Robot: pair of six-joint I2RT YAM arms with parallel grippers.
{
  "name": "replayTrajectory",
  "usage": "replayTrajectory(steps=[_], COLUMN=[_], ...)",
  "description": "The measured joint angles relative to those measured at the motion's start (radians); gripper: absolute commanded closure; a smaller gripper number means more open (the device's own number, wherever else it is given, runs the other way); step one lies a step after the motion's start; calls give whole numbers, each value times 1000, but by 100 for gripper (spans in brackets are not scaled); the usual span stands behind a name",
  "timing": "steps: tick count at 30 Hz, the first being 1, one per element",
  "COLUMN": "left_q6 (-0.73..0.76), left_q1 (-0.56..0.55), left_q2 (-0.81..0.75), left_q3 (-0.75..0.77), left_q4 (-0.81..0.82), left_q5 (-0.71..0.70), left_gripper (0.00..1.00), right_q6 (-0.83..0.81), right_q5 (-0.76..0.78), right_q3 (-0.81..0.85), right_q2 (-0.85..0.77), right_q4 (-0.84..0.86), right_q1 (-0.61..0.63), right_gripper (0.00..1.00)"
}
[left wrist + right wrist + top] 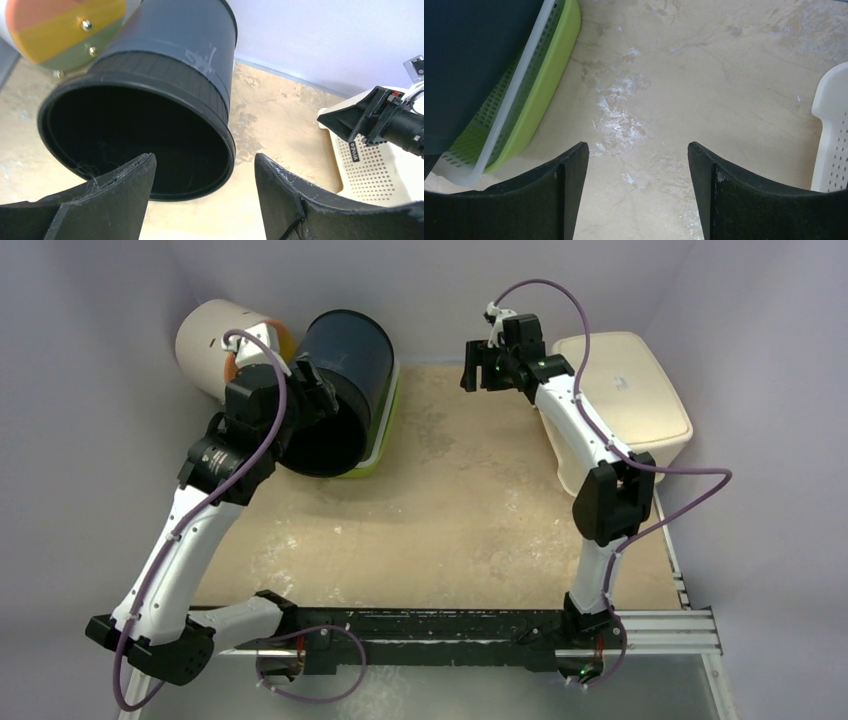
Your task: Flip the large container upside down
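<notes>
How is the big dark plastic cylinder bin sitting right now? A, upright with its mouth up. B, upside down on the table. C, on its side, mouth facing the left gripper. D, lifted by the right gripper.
C: the left wrist view looks straight into the dark plastic cylinder bin through its open mouth, past the left gripper with its fingers spread, and from above it lies on its side on the lime green tray.

At my far left a cream cylinder [205, 335] lies on its side, its end banded orange, yellow and green; nearer the middle a lime-green perforated tray [386, 430] stands tilted; far right, a cream perforated bin [625, 400] sits on the white-scuffed table [450, 510].
</notes>
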Motion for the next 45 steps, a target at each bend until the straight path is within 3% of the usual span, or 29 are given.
replayTrajectory(steps=[8,17,19,22,23,27,32,45], left_q6=[-216,-342,-359,-386,-391,-411,-408,-341], left_q1=[0,0,0,0,0,0,0,0], left_q2=[-76,-78,-60,-23,-14,-8,-10,-280], left_q3=[-235,-439,-446,-446,-446,-443,-413,-293], left_q4=[144,414,457,519,529,562,491,61], left_q5=[-22,-114,-123,-130,-130,-125,-116,-90], left_gripper=[31,35,47,94,100,100,100,100], right_q6=[0,-31,-39,-49,-50,-56,-56,-42], right_q5=[-6,-6,-6,-6,-6,-7,-25,-61], right_q3=[0,1,1,1,1,0,-1,4], right_q2=[0,0,0,0,0,0,1,46], right_q4=[-18,-31,-32,-32,-31,-31,-26,-15], right_q1=[0,0,0,0,0,0,-1,-5], right_gripper=[25,25,25,25,25,25,25,27])
